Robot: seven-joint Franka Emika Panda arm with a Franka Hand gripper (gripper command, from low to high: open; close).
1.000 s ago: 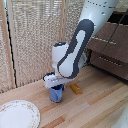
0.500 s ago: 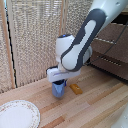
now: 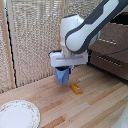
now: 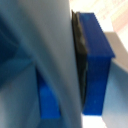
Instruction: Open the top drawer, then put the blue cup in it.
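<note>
The blue cup (image 3: 62, 75) is seen as a small, slightly tapered plastic vessel, held clear above the wooden floor (image 3: 95, 102) with its rim up inside the gripper (image 3: 63, 69). In the wrist view a dark finger pad (image 4: 80, 55) is pressed against the cup's pale wall. A small orange object (image 3: 76, 88) lies just below. The dark dresser (image 3: 111, 50) stands at the exterior view's right, a white plate (image 3: 17, 114) at its left.
</note>
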